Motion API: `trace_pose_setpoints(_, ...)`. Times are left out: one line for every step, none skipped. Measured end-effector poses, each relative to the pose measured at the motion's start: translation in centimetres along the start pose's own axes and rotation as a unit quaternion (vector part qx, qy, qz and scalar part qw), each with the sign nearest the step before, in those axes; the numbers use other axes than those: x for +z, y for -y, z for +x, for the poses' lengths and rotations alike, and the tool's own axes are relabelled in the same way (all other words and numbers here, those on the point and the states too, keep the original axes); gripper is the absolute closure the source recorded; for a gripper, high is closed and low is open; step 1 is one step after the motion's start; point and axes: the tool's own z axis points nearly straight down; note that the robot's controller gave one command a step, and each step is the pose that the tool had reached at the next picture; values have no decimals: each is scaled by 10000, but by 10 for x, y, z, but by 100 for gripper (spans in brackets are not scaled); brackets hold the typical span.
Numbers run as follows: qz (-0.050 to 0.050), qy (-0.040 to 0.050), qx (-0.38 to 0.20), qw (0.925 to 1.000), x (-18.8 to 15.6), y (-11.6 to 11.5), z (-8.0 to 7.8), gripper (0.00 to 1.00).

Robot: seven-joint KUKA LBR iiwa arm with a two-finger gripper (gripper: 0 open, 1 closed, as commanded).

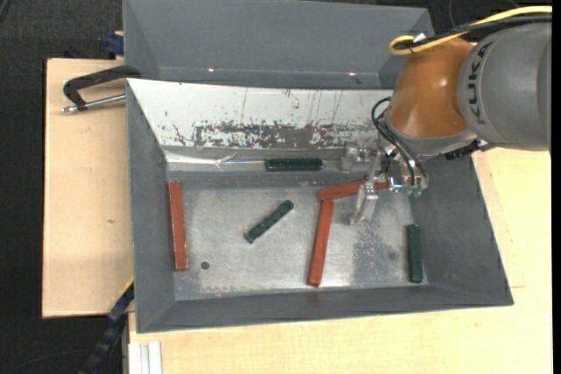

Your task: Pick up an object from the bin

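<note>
While your gripper hangs at the red angled bar's short end, its opening unreadable, you're likely at the grasp step: centre, then close.

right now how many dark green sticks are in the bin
3: back-wall stick lying along the wall's foot, slanted middle stick, right-wall stick. The arm could hide more.

Legible markings: one entry.
Dark brand lettering reading "KUK", further letters unclear, running sideways on the grey arm housing, just beside the orange cover.
</note>
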Motion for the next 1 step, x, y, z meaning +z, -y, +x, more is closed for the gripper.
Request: trace_pose_setpoints(3,17,2,10000,-1,0,-1,0)
